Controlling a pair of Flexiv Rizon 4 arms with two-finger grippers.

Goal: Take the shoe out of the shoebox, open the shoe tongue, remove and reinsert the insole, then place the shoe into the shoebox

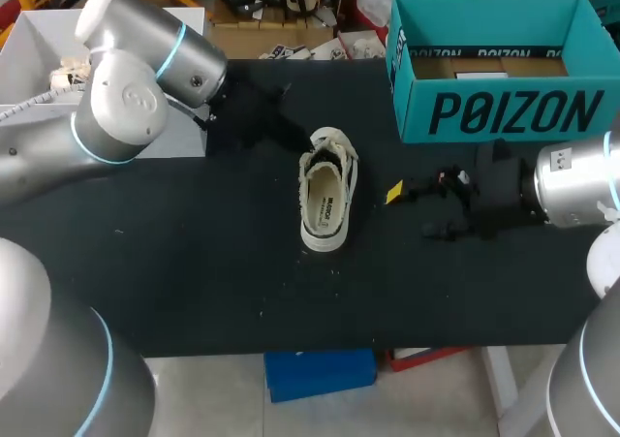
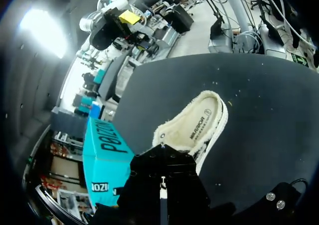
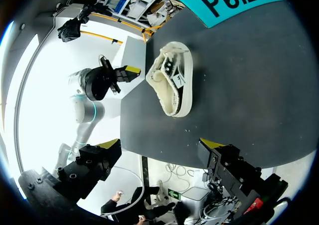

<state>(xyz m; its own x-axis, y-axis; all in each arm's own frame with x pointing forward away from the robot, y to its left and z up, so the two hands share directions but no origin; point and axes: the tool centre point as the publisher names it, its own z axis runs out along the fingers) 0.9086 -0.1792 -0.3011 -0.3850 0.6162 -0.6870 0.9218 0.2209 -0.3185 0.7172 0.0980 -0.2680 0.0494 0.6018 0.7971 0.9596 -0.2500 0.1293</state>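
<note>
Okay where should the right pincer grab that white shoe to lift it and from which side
Grip the shoe at the side wall by its open collar, coming down from above with the right pincer, one finger inside, one outside. It stands on its sole with the opening facing up, so that rim is exposed and likely the firmest hold.

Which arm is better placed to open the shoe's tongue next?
Probably left. The left gripper sits just beyond the laced end of the shoe, where the tongue is. The right gripper is open beside the shoe's long side, apart from it.
</note>
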